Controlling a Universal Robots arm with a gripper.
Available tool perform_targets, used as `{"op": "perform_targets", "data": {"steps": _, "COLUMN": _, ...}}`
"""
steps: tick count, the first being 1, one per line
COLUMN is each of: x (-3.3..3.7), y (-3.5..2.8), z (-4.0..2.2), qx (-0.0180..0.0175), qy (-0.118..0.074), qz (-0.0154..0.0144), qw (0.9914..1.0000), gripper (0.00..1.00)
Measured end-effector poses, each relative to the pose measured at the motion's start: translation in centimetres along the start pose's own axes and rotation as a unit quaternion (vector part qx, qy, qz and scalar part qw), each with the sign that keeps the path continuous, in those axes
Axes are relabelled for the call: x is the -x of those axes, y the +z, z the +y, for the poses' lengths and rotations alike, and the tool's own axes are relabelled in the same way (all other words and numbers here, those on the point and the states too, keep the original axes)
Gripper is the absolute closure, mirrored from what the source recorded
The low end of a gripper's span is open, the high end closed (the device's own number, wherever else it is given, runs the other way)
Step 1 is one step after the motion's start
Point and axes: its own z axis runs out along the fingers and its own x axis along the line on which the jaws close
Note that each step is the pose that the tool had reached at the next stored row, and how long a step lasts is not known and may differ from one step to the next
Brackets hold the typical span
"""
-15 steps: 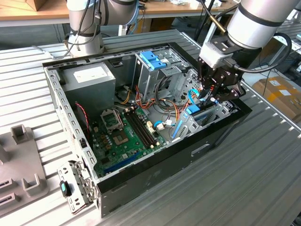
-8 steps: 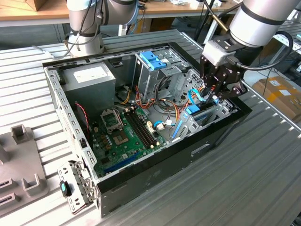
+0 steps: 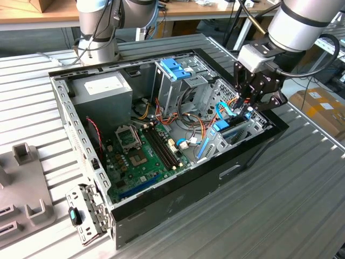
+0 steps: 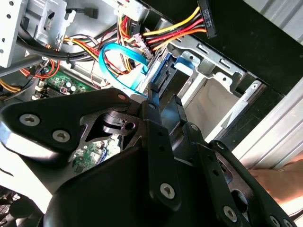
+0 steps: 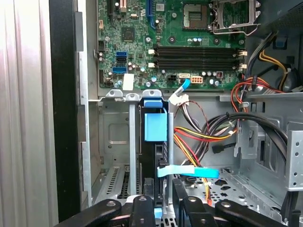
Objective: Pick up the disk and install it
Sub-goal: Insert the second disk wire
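The open computer case (image 3: 161, 210) fills the middle of the exterior view, and the work is at its right end, where the arm reaches down over the rim. Inside the case, the grey power-supply box (image 3: 102, 89) sits at the upper left, the green motherboard (image 3: 140, 156) lies across the floor, and a metal drive cage (image 3: 175, 70) with a blue top stands at upper centre, all well apart from the gripper. The disk (image 5: 154, 161) stands on edge in a narrow metal bay (image 5: 135, 142) beside the case's right wall, its blue rail facing up. The gripper (image 3: 245, 108) is directly above it, with its fingers (image 4: 156, 118) drawn close together on the disk's thin edges, apparently holding it. To do this step well, I judge the disk should stay square to the bay's guides and be pushed straight along them, without twisting. The main obstacle is a flat blue cable (image 5: 189, 171) that crosses just beside the fingers and could snag. A bundle of red and yellow wires (image 5: 194, 137) also hangs near the bay's open side.
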Motion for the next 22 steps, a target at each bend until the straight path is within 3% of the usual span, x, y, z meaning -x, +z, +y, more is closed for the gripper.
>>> {"op": "perform_targets", "data": {"steps": 5, "x": 0.02, "y": -0.32, "z": -0.06, "qx": 0.0005, "qy": 0.000, "qz": 0.0009, "qw": 1.00000, "gripper": 0.70}}
{"op": "perform_targets", "data": {"steps": 8, "x": 0.05, "y": -1.16, "z": -0.13, "qx": 0.0005, "qy": 0.000, "qz": 0.0009, "qw": 1.00000, "gripper": 0.70}}
{"op": "perform_targets", "data": {"steps": 13, "x": 0.06, "y": -1.26, "z": -0.25, "qx": 0.0010, "qy": -0.012, "qz": 0.0001, "qw": 0.99993, "gripper": 0.70}}
{"op": "perform_targets", "data": {"steps": 19, "x": 0.06, "y": -1.20, "z": -0.68, "qx": 0.0028, "qy": -0.055, "qz": -0.0027, "qw": 0.99846, "gripper": 0.70}}
{"op": "perform_targets", "data": {"steps": 22, "x": 0.07, "y": -1.11, "z": -2.08, "qx": 0.0037, "qy": -0.077, "qz": -0.0041, "qw": 0.99703, "gripper": 0.70}}
